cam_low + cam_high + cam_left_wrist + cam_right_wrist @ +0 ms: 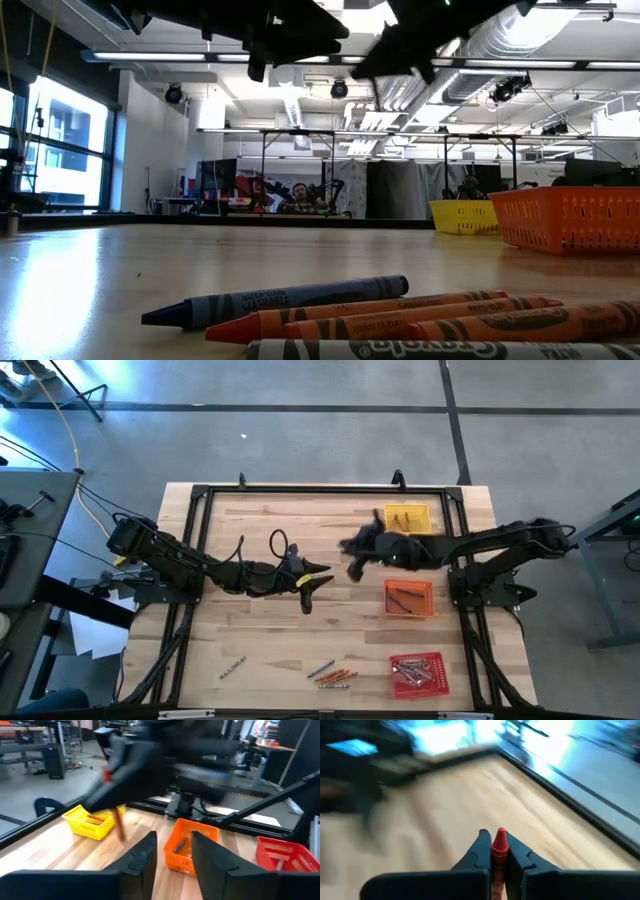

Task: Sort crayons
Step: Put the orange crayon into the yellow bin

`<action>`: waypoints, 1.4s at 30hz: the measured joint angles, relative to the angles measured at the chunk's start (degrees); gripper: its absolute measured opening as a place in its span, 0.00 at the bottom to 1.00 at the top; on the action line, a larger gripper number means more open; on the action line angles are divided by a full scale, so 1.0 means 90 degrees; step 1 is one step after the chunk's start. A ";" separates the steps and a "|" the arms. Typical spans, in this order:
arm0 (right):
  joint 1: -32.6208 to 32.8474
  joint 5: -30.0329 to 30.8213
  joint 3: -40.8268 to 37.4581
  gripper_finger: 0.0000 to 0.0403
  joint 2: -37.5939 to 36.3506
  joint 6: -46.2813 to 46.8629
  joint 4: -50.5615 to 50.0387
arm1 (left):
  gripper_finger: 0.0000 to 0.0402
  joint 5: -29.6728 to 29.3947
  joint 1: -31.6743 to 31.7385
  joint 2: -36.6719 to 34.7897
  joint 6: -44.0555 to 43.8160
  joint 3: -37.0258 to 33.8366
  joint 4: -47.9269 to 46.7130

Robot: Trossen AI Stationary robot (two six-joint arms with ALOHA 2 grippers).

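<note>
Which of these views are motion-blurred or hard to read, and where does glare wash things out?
Left wrist view: the right arm is smeared by motion, trays behind stay readable. Right wrist view: the background streaks, with blue-white glare along the table edge, yet the red crayon clamped in the right gripper is sharp. Low view: the near crayons are crisp; the arms are dark silhouettes against ceiling lights. High view: evenly lit.

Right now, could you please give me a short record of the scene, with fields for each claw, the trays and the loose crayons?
right claw: shut on a red crayon, above mid-table
left claw: open, empty, mid-table
yellow tray: far right, holds crayons
orange tray: middle right, holds crayons
red tray: near right, holds crayons
loose crayons: cluster near the front edge, blue and orange
stray crayon: front left, alone
</note>
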 joint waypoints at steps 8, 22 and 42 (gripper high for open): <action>-0.1674 0.0504 0.0000 0.01 -0.0861 0.0564 -0.2879 | 0.32 0.0106 -0.0010 0.0000 -0.0002 0.0000 -0.0165; -0.4644 -0.0697 0.0000 0.01 -0.0014 0.0052 -0.3525 | 0.31 -0.0020 0.0012 -0.0002 -0.0001 0.0000 -0.0738; -0.4654 -0.0915 0.0000 0.02 0.0830 0.0053 -0.3830 | 0.32 -0.0030 0.0012 -0.0002 -0.0005 0.0000 -0.0994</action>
